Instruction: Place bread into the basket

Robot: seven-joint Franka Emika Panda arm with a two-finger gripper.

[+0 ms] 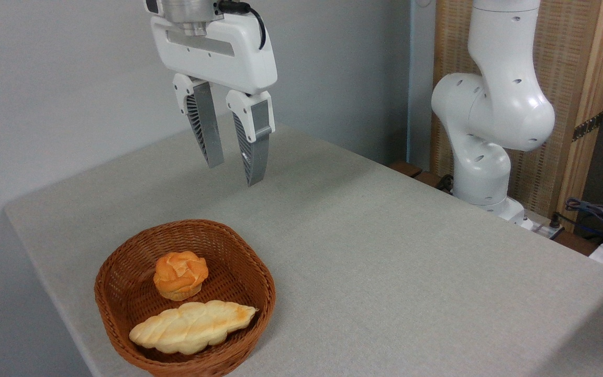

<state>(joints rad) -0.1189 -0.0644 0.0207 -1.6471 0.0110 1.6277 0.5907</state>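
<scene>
Item: long pale-yellow braided bread (192, 326) lay inside the shallow brown woven wicker basket (259, 285), beside a round orange bun (180, 274); placement apparently complete. My hand (233, 172) hung above, fingers parted, empty.

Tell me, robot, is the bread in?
Gripper open, empty, above table. Bread lying in basket, beside bun. Nothing in the way.

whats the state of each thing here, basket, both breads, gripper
basket: upright on the table, holding both breads
long braided bread: lying on its side inside the basket, near the front rim
round bun: sitting inside the basket, behind the long bread
gripper: open, empty, pointing down, high above the table behind the basket
</scene>
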